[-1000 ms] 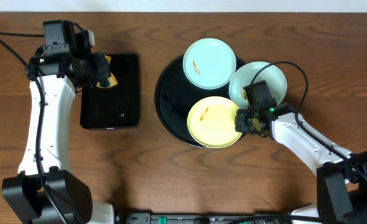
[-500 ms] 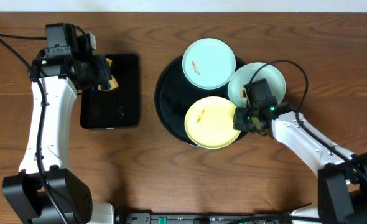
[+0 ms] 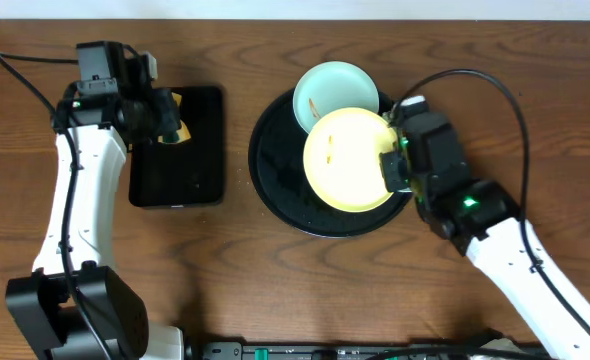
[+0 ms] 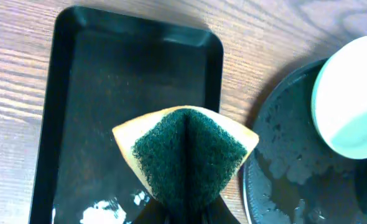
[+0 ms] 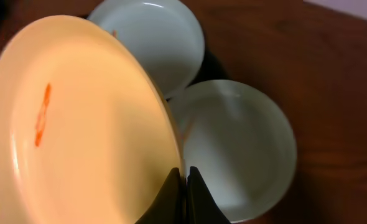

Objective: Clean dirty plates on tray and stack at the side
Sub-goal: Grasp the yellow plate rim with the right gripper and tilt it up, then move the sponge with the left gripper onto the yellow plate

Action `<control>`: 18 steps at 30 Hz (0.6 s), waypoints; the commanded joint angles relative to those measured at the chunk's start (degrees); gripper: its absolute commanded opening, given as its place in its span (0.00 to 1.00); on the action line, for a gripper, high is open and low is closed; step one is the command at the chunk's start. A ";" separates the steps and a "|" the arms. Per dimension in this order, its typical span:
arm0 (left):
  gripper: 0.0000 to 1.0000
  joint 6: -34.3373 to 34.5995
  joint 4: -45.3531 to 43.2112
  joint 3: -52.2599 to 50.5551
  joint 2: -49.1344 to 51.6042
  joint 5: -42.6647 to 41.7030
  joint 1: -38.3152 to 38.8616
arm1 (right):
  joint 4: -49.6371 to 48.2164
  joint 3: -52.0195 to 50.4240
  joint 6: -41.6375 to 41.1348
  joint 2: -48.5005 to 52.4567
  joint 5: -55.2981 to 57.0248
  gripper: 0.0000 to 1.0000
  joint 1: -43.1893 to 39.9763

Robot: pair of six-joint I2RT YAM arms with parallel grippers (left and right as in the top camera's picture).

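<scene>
A large round glossy black tray (image 3: 275,190) lies beside a rectangular black tray (image 3: 175,175). Above the round one, the right gripper (image 5: 185,186) pinches the rim of a tilted, orange-smeared pale yellow plastic plate (image 3: 345,160), overlapping a mint-blue plate (image 3: 327,85). The left gripper (image 3: 165,115) clamps a green-faced sponge (image 4: 186,155) over the rectangular one.

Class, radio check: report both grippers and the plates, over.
Left gripper shut on sponge over rectangular tray. Right gripper shut on yellow plate, tilted above round tray. Two mint plates close beneath.

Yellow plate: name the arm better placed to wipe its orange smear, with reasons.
Left. The left gripper pinches the sponge beside the round tray; the right gripper is busy, clamped on the yellow plate's rim.
</scene>
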State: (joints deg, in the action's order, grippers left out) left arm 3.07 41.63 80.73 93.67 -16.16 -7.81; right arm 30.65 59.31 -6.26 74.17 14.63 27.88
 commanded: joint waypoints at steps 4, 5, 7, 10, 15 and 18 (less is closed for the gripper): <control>0.07 -3.23 -3.41 -0.79 -1.07 0.28 -0.20 | -0.07 -0.02 -4.68 3.28 12.39 0.01 2.21; 0.07 -3.15 -3.80 -0.79 -2.10 0.26 -0.20 | -0.07 -0.02 -5.81 3.93 12.57 0.01 2.21; 0.07 -1.88 -4.00 -0.79 -4.55 0.09 -0.07 | -0.07 -0.02 -9.29 4.90 12.37 0.01 1.97; 0.07 -0.63 -4.11 -0.79 -7.63 0.09 0.66 | -0.04 -0.02 -13.33 5.35 8.00 0.01 0.79; 0.08 3.06 -6.12 -0.79 -12.63 0.07 5.22 | 1.84 -0.02 -18.25 5.35 -12.11 0.02 -4.96; 0.07 2.97 -7.96 -0.79 -13.51 0.11 10.36 | 5.46 -0.20 -19.02 5.42 -19.12 0.02 -8.37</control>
State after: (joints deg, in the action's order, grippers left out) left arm 4.51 34.96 79.42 80.73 -16.10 -1.78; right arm 34.81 59.29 -21.87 79.72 6.00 21.85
